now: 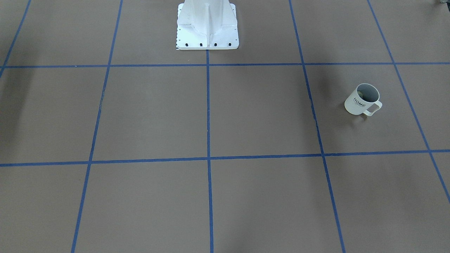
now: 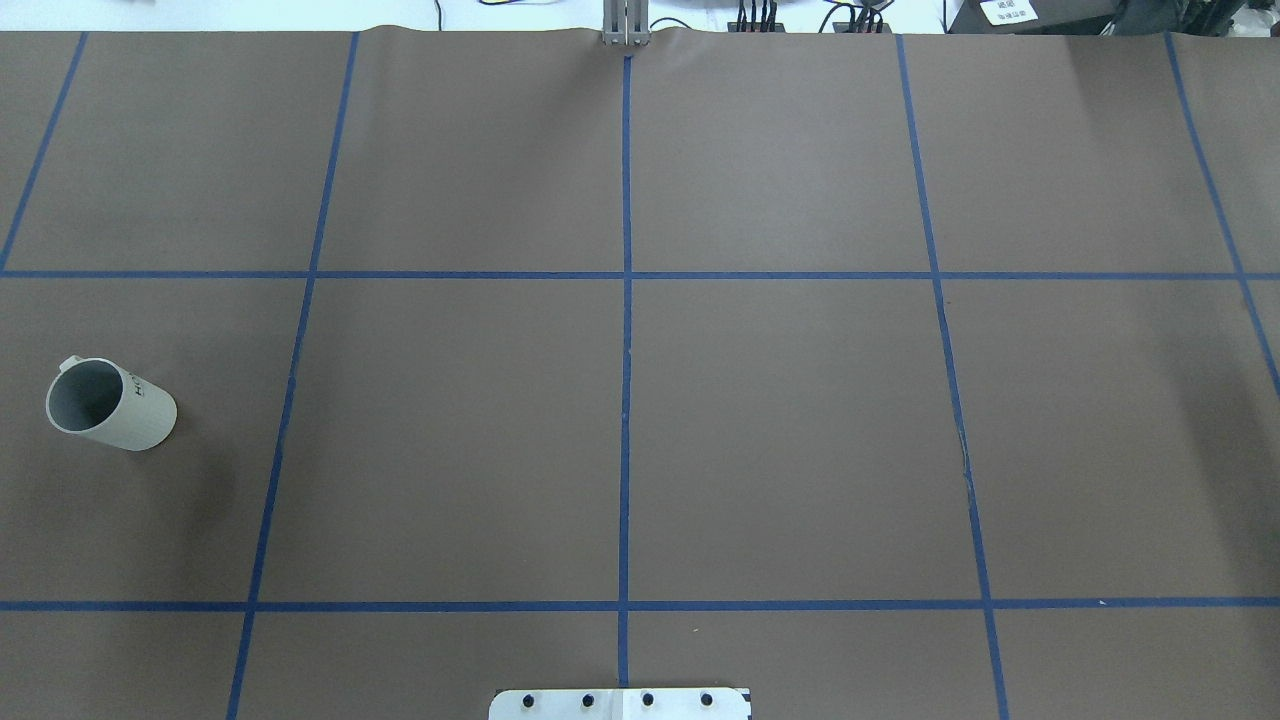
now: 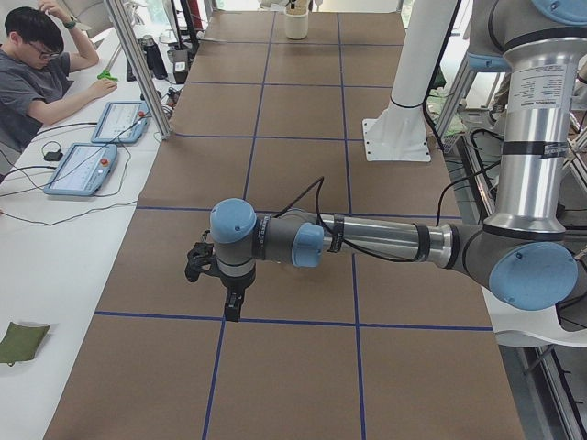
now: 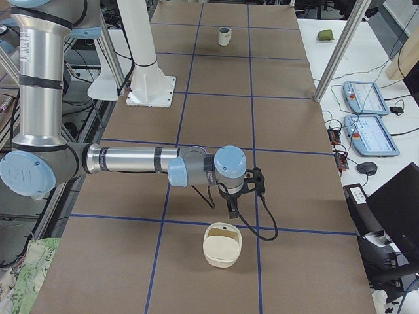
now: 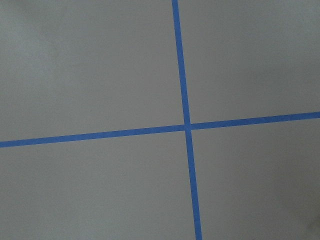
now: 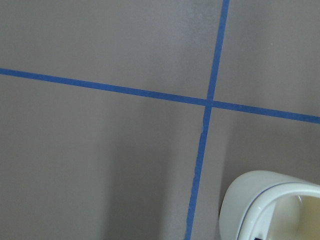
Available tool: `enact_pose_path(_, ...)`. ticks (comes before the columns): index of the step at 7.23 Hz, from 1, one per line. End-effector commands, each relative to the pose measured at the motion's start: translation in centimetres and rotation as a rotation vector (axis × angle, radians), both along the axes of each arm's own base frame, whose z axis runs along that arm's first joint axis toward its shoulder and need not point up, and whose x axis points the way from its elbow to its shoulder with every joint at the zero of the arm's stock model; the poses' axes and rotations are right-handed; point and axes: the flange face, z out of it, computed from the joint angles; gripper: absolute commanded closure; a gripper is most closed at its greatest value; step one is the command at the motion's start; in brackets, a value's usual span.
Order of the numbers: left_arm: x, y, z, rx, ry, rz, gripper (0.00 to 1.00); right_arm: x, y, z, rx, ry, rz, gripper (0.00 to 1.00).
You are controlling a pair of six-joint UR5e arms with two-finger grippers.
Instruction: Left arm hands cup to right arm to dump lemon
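Overhead exterior shows blue-taped brown table; left fingers, right fingers: cannot tell if spread.

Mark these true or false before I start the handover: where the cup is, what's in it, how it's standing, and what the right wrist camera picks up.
1. The cup is on the robot's left side of the table. True.
2. The cup is empty. False: the lemon sits inside it.
3. The cup lies tipped on its side. False: it stands upright, and nothing touches it in the front and overhead views.
4. The right wrist view shows a cream container at its lower right. True.
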Motion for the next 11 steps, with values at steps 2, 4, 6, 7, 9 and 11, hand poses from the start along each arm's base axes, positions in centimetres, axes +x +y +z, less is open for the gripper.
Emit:
enact_pose_path(2, -0.7, 0.2, -0.1, -0.004, 0.002, -0.018, 0.00, 0.0, -0.6, -0.7, 0.012, -0.002, 0.001, 0.00)
enact_pose_path(4, -0.4, -0.7, -1.5, 0.029, 0.005, -0.014, 0.00, 0.0, -1.0, -1.4, 0.029, -0.005, 0.000, 0.00)
enact_pose_path(6, 0.3, -2.3, -7.1, 0.070, 0.037, -0.105, 0.00, -0.1, -2.2, -4.4, 0.148, -0.003, -0.002, 0.00)
enact_pose_path(7, 3.1, -2.5, -10.0, 0.054, 0.065, -0.130, 0.00, 0.0, -3.8, -7.6, 0.221, 0.018, 0.003, 0.00)
enact_pose_path(9, 13.8, -2.6, -14.4, -0.093, 0.142, -0.200, 0.00, -0.7, -3.9, -8.2, 0.238, -0.007, -0.011, 0.00)
enact_pose_path(11, 18.2, 1.0, -13.0, -0.236, 0.189, -0.276, 0.00, -5.1, -6.4, -11.4, 0.270, -0.019, -0.058, 0.00)
